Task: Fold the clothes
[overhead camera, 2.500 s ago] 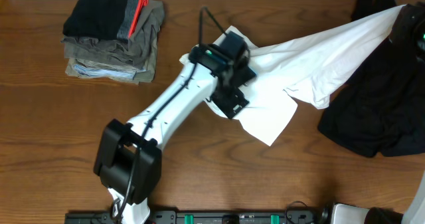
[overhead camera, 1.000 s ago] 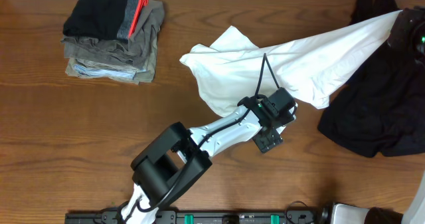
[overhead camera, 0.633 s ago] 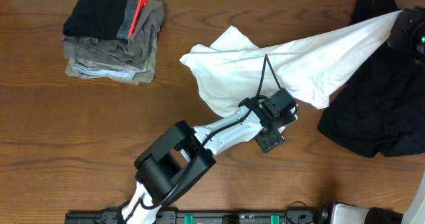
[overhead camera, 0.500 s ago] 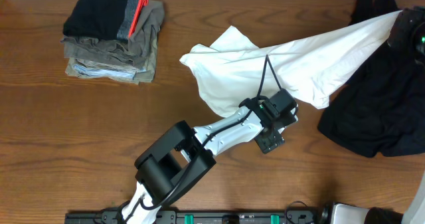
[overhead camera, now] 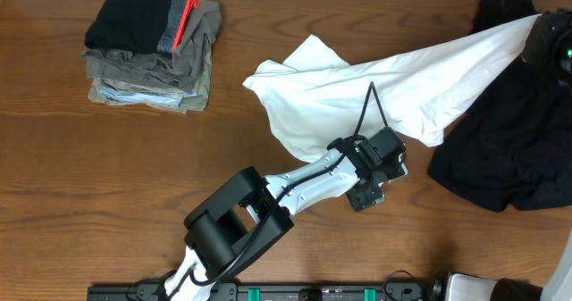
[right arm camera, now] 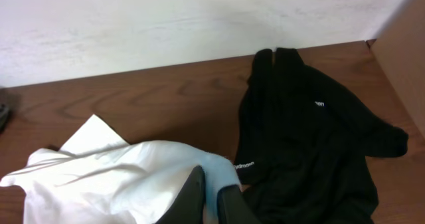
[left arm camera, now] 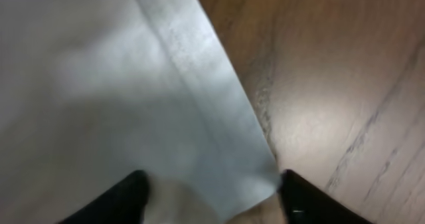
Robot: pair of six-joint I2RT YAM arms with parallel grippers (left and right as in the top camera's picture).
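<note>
The white T-shirt [overhead camera: 357, 82] stretches from the table's middle up to the far right; its print is hidden. My right gripper [overhead camera: 545, 35] is shut on one end of it and holds that end raised. In the right wrist view the fingers [right arm camera: 211, 201] pinch white cloth [right arm camera: 126, 171]. My left gripper [overhead camera: 370, 194] is low over the table at the shirt's lower edge. In the left wrist view its jaws [left arm camera: 216, 197] are wide open, with a hemmed corner of the shirt [left arm camera: 166, 117] lying between them, not gripped.
A black garment [overhead camera: 500, 149] lies crumpled at the right edge, under the raised shirt end; it also shows in the right wrist view [right arm camera: 312, 137]. A stack of folded olive, grey and black clothes [overhead camera: 152, 46] sits at the back left. A pale wall runs behind the table.
My left arm has left the shirt's middle and swung down and right to its lower edge, then crept a little further right. The right gripper has kept its hold in place.
</note>
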